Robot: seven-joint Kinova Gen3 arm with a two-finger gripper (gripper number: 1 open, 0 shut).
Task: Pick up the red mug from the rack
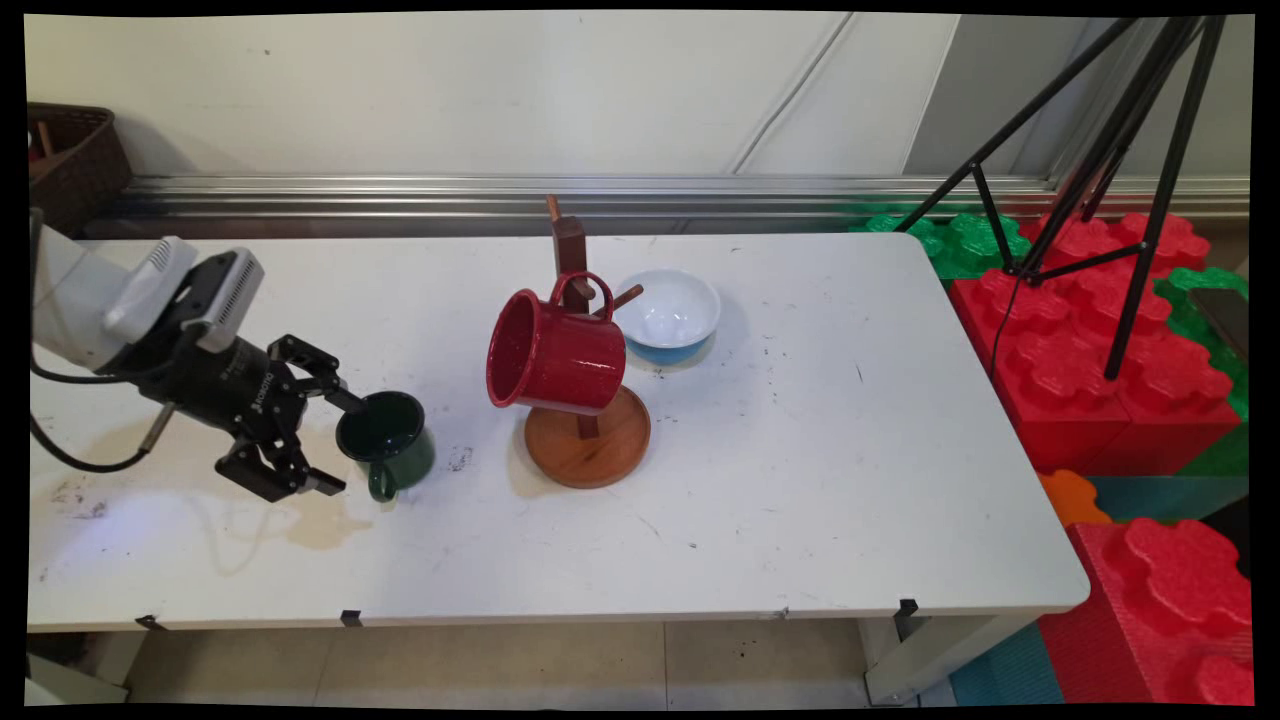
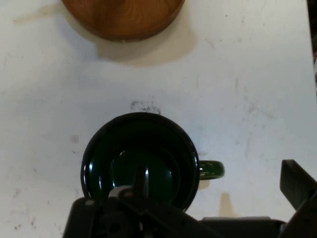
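From above the near side, the tool [image 1: 335, 445] reaches in low from the left, its fingers spread wide. One finger tip sits at the rim of a dark green mug [image 1: 388, 443], seemingly just inside its mouth, while the other lies lower, beside the mug's handle on the near side. The mug stands upright on the white surface [image 1: 800, 480], its handle turned toward the near edge. A pale brownish stain marks the surface under the tool. To the mug's right, near it but apart, stands a wooden mug stand [image 1: 587, 435] with a round base; a red mug [image 1: 555, 352] hangs tilted from one of its pegs, mouth facing left. Just behind the stand sits a white bowl [image 1: 668, 313] with a blue outside.

From the hand, the green mug [image 2: 141, 158] is seen straight down its mouth, close above the black linkage, its handle [image 2: 212, 169] pointing to the picture's right. One finger [image 2: 140, 179] reaches into the mug's opening; the other [image 2: 297, 186] stands well off at the right edge, outside the handle. The stand's wooden base [image 2: 124, 17] shows at the top, apart from the mug.
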